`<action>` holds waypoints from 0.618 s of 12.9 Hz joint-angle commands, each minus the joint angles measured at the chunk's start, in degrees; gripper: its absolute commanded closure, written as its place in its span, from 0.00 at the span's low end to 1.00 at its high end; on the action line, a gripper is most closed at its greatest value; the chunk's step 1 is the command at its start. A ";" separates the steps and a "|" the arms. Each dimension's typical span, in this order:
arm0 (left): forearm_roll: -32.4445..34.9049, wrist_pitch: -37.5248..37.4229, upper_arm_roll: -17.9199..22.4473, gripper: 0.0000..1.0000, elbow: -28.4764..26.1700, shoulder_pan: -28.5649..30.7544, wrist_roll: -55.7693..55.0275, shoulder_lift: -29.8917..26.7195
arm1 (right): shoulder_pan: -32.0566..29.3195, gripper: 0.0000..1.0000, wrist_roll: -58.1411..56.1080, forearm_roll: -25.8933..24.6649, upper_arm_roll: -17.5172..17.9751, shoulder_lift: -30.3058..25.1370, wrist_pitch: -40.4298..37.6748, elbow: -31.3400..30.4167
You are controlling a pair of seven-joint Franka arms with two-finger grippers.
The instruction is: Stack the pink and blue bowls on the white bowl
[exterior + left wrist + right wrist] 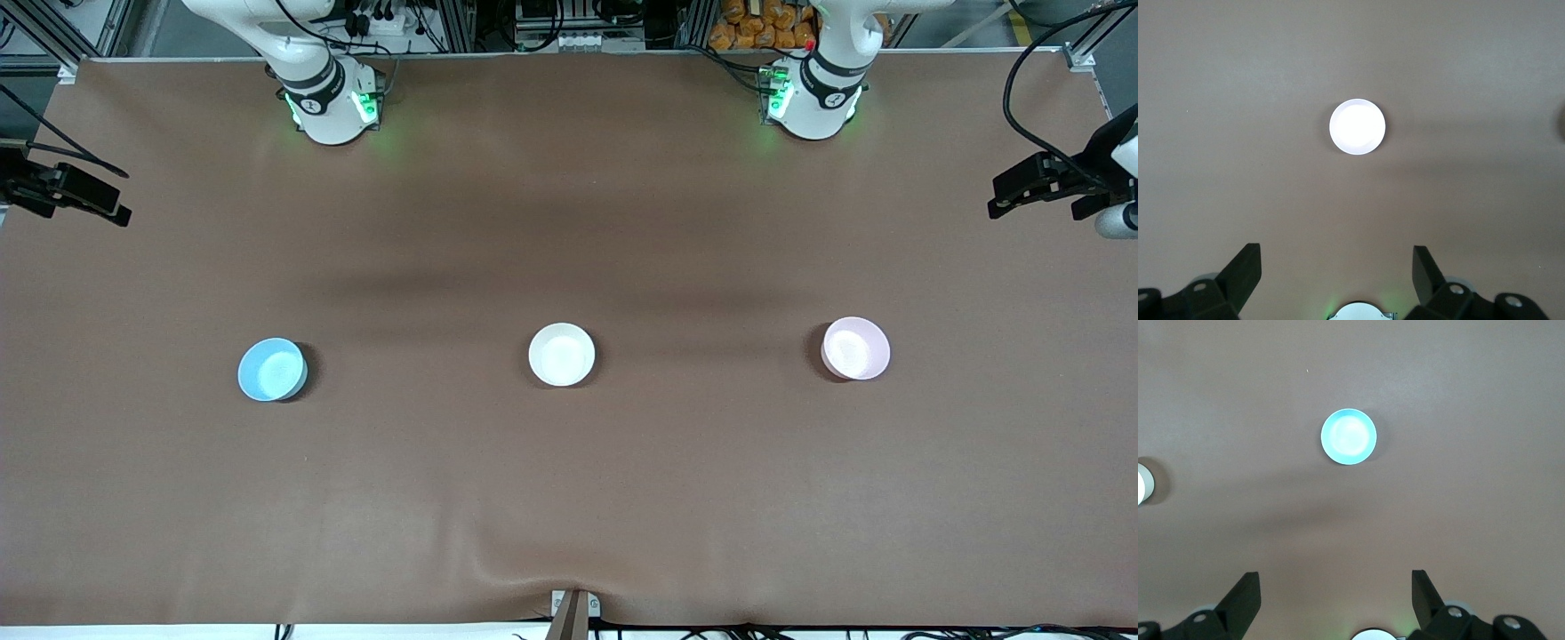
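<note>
A: Three bowls sit in a row across the table (569,222), all about equally near the front camera: blue bowl (272,369) toward the right arm's end, white bowl (562,354) in the middle, pink bowl (855,348) toward the left arm's end. None are stacked, all well apart.

B: And the hands?

A: Both are high up. The left gripper (1337,267) hangs above the table with its fingers spread wide, holding nothing; a pale bowl, probably the pink one washed out by glare, lies straight ahead of it, centred between the fingers.

B: Same story for the right?

A: Pretty much. The right gripper (1336,587) is spread wide too, empty, with the blue bowl dead ahead of it and the white bowl just peeking in at the edge of its wrist view.

B: So who takes what?

A: I'd say each arm takes the bowl at its own end. The bowls are round, so there's no axis to match; it's a drop forward and down onto a rim.
</note>
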 commanded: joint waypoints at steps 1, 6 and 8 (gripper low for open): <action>-1.05 0.29 0.00 0.00 -0.12 0.30 1.23 0.42 | 0.09 0.00 0.90 -0.28 0.02 -0.01 -0.67 0.63; -1.75 4.67 0.17 0.00 -4.23 0.56 2.64 2.26 | 0.09 0.00 0.90 -0.28 0.02 -0.01 -0.76 0.63; -1.75 9.50 0.17 0.00 -8.63 0.82 2.81 2.35 | 0.09 0.00 0.99 -0.28 0.02 -0.01 -0.76 0.63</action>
